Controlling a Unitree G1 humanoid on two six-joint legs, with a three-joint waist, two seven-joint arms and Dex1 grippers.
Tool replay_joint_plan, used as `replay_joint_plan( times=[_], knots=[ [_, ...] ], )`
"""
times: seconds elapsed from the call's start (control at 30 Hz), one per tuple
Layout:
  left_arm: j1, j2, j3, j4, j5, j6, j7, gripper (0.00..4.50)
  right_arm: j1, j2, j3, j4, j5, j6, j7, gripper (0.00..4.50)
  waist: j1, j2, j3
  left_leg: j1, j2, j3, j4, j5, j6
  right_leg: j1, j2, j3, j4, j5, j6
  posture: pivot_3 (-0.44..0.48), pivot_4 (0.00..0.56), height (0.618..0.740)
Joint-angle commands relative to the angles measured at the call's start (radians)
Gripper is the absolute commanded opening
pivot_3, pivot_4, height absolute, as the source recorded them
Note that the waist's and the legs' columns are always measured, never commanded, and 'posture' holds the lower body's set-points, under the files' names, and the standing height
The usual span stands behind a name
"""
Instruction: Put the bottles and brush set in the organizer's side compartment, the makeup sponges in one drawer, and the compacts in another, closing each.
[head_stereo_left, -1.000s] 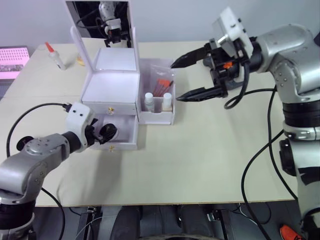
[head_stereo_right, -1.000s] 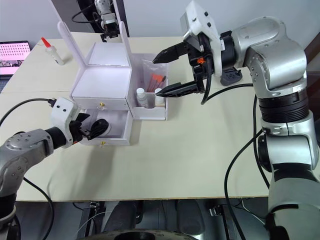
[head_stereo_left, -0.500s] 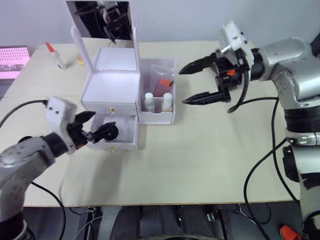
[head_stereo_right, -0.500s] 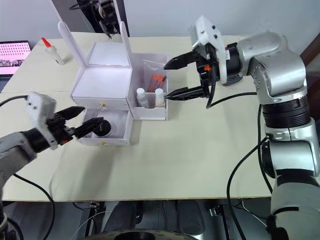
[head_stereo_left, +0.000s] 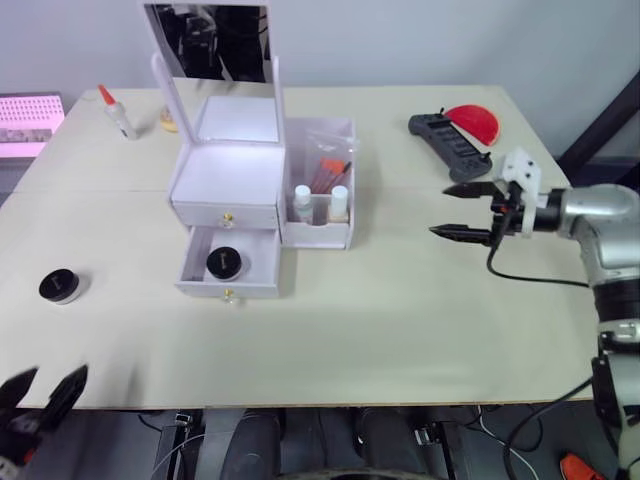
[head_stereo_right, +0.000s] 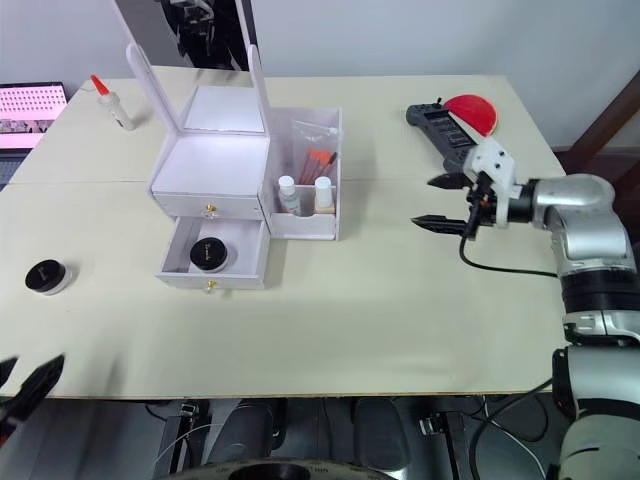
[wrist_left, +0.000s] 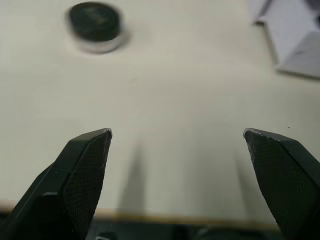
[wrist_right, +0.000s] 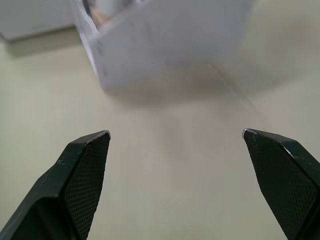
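Your left gripper (head_stereo_left: 42, 386) hung at the near left edge of the table (head_stereo_left: 400, 320), its fingers spread wide and holding nothing. Just beyond it, one black compact (head_stereo_left: 61, 287) lay alone on the tabletop, well apart from the organizer (head_stereo_left: 230, 190). The organizer's lower drawer (head_stereo_left: 229, 268) stood pulled open with a second black compact (head_stereo_left: 223, 263) lying inside it; the upper drawer (head_stereo_left: 225, 213) was shut. In the side compartment (head_stereo_left: 318, 215) stood two white-capped bottles (head_stereo_left: 299, 204) with the red-handled brush set (head_stereo_left: 326, 172) behind them. Your right gripper (head_stereo_left: 462, 210) hovered over bare table to the right of the organizer, fingers wide apart and empty. Farther back, a mirror (head_stereo_left: 208, 40) rose behind the organizer, and a black remote (head_stereo_left: 448, 145) lay near the far right corner.
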Motion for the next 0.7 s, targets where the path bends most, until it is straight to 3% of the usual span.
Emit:
replay_joint_plan(
  times=[0.03,0.17,0.33,0.5,0.7],
  knots=[
    [0.009,0.007,0.024,0.044,0.014,-0.096,-0.018,4.44,0.001,-0.018,-0.051,0.018,0.007,-0.037,0.003,4.50,-0.004,0.000,0.000,-0.001,0.000,0.003,0.002,-0.001,-0.001,0.001,-0.002,0.000,-0.002,0.000,0.000,0.000,0.150,0.740],
    [-0.001,0.016,0.003,0.058,0.013,-0.126,0.000,4.44,0.011,-0.012,-0.056,0.007,0.014,-0.042,0.007,4.50,-0.010,0.000,0.000,-0.001,-0.001,0.017,0.003,-0.002,0.000,0.002,-0.012,0.000,-0.002,0.000,0.000,0.000,0.150,0.740],
    [-0.034,0.028,-0.044,-0.033,0.004,-0.100,0.072,4.44,-0.022,0.024,-0.042,-0.100,0.056,0.016,0.048,4.50,-0.010,0.000,0.000,0.000,-0.001,0.018,0.002,0.000,0.003,0.000,-0.014,0.000,0.002,0.002,-0.002,0.000,0.150,0.740],
    [-0.079,0.044,-0.106,-0.303,-0.047,0.176,0.424,4.44,-0.217,0.062,0.013,-0.364,0.225,0.375,0.116,4.50,-0.011,0.001,0.001,0.001,-0.001,0.018,0.001,0.000,0.004,-0.003,-0.013,0.000,0.008,0.008,0.004,0.000,0.150,0.740],
    [-0.160,0.096,-0.151,-0.460,-0.163,0.430,0.683,4.44,-0.388,0.132,0.134,-0.458,0.221,0.501,0.132,4.50,0.003,-0.004,-0.002,0.001,0.002,0.014,0.000,0.000,0.004,-0.007,-0.009,-0.002,0.016,0.007,0.006,0.000,0.150,0.740]
  ],
)
